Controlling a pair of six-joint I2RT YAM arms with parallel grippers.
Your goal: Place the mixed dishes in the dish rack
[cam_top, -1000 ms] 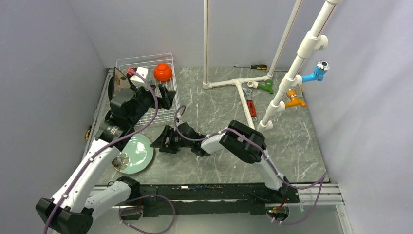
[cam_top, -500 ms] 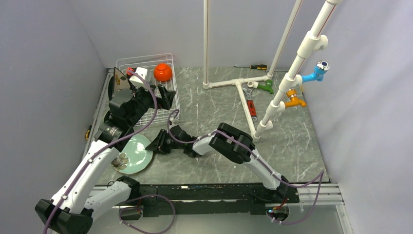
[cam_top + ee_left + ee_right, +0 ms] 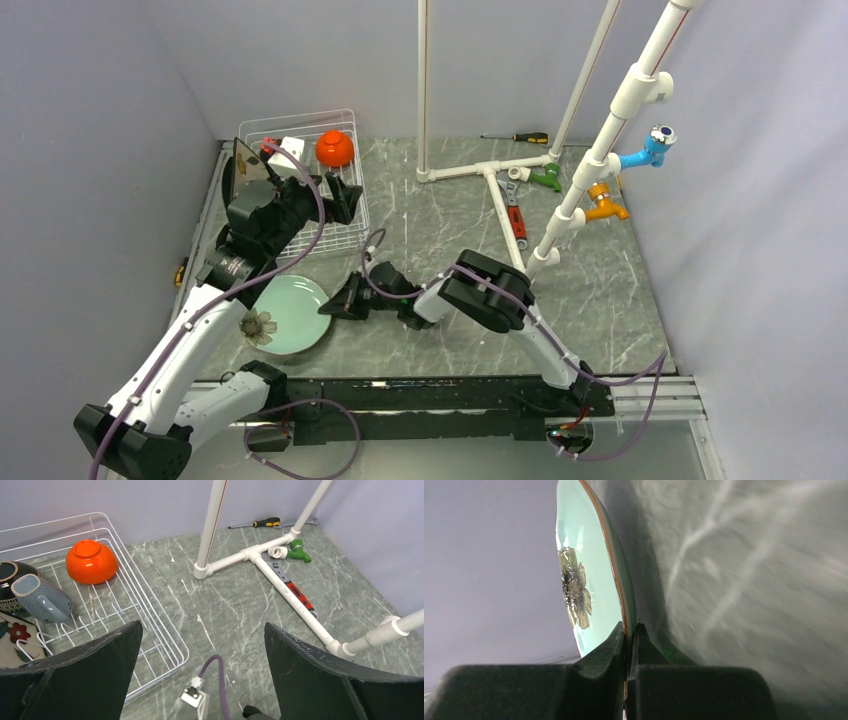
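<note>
Grip is what matters in this step. My right hand [image 3: 629, 632] is closed thin on the rim of the pale green round plate [image 3: 584, 575], one finger on its face and one under it. The bite looks shallow, only the edge of the rim.

The plate [image 3: 285, 315] lies low on the table [image 3: 450, 230] at the near left, apart from the dish rack [image 3: 300, 125] behind it. In the rack already are the orange bowl [image 3: 91, 561], the dark brown bowl [image 3: 9, 575], the grey-blue mug [image 3: 40, 597] and the brown floral plate [image 3: 12, 640]. So I judge this plate to be the last piece.

My left hand [image 3: 202, 630] stands wide open and holds nothing, over the rack's near right side.

To do it well, I would raise the pinched edge slowly and let the far edge drag on the table until the plate hangs steady. With so little rim held, a quick swing could twist it out. If it sags, I should set it down and bite deeper.

The free tines seem to lie toward the rack's right. The left arm is close over that spot, so it ought to draw aside first. Then I lower the plate upright between two tines and let go only once it leans on the wire.
</note>
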